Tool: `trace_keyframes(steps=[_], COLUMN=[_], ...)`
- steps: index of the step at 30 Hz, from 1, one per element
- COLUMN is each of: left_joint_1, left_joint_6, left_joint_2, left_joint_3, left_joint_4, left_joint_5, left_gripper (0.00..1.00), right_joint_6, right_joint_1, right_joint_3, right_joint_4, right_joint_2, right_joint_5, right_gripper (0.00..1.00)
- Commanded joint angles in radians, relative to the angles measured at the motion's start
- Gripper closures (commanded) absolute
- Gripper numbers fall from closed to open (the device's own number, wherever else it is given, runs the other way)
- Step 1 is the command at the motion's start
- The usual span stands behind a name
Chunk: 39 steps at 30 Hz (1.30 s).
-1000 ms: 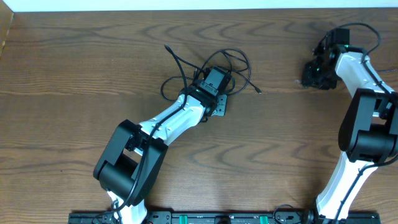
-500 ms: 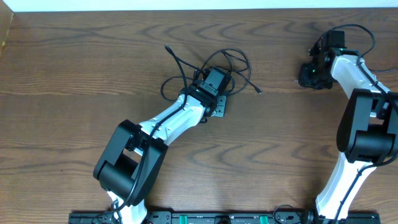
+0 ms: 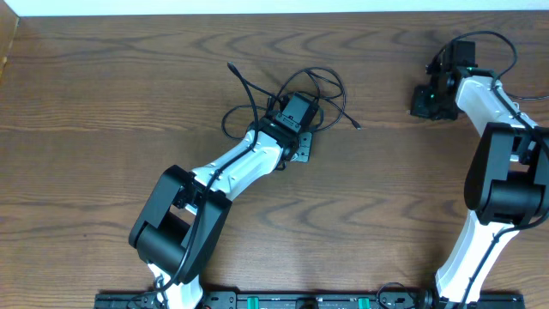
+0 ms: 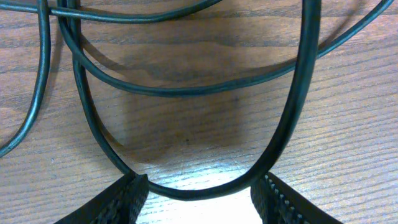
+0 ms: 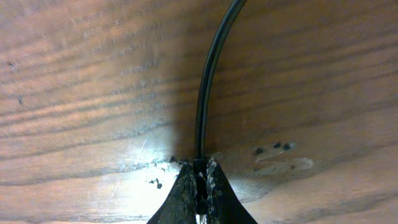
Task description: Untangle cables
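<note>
A black cable (image 3: 330, 81) lies in tangled loops at the table's middle, one plug end (image 3: 357, 126) pointing right. My left gripper (image 3: 302, 105) sits on the tangle. In the left wrist view it (image 4: 199, 208) stands open, with a loop of the black cable (image 4: 205, 193) lying on the wood between its fingers (image 4: 121, 199), and more strands (image 4: 186, 90) cross beyond. My right gripper (image 3: 426, 103) is at the far right. The right wrist view shows it (image 5: 199, 171) shut on a thin black cable (image 5: 208, 81) that runs away over the table.
The wood table (image 3: 111, 103) stretches to the left. A pale wall strip (image 3: 257, 7) borders the back edge. The right arm's own thicker black wire (image 3: 493, 39) loops above its wrist. The arm bases (image 3: 283, 300) stand along the front edge.
My right gripper has closed onto the thin black cable and shifted slightly. The left arm and the tangle have not moved.
</note>
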Motion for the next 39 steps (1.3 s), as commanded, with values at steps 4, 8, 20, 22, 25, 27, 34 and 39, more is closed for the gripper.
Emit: trace_keyframes(steps=[4,8,20,22,25,27,34,39], left_joint_1=[-0.002,-0.002,-0.002,-0.002,-0.002,-0.002,-0.002,-0.002], left_joint_6=[-0.002,-0.002,-0.003,-0.003,-0.003,-0.003,-0.002,-0.002], left_joint_2=[-0.008,-0.008,-0.008,-0.008,-0.008,-0.008,-0.008,-0.008], left_joint_3=[0.015,0.015,0.016,0.015,0.015,0.015,0.015,0.015], left_joint_4=[-0.006,-0.007,-0.007,-0.008,-0.01,-0.01,-0.01,-0.01], left_joint_5=[-0.002,-0.002,-0.002,-0.001,0.006,0.009,0.024,0.024], left_gripper=[0.41,0.41,0.41,0.41,0.41,0.41,0.41,0.41], right_joint_6=[0.002,0.021,0.203,0.23,0.247,0.246,0.246,0.246], right_joint_1=[-0.065,-0.142,-0.491,-0.539,-0.583,-0.592,-0.585,-0.582], right_joint_3=[0.158,0.278,0.395,0.385,0.385,0.385,0.385,0.386], right_joint_4=[-0.008,-0.007,-0.004,-0.004,-0.003,-0.007,-0.017,-0.041], right_joint_2=[-0.119,-0.182,-0.223,-0.194,-0.131,-0.09,0.039,0.048], right_joint_5=[0.009,0.013,0.16,0.157,0.146,0.143,0.14,0.115], right_gripper=[0.99,0.99,0.99,0.99,0.99,0.99,0.25,0.01])
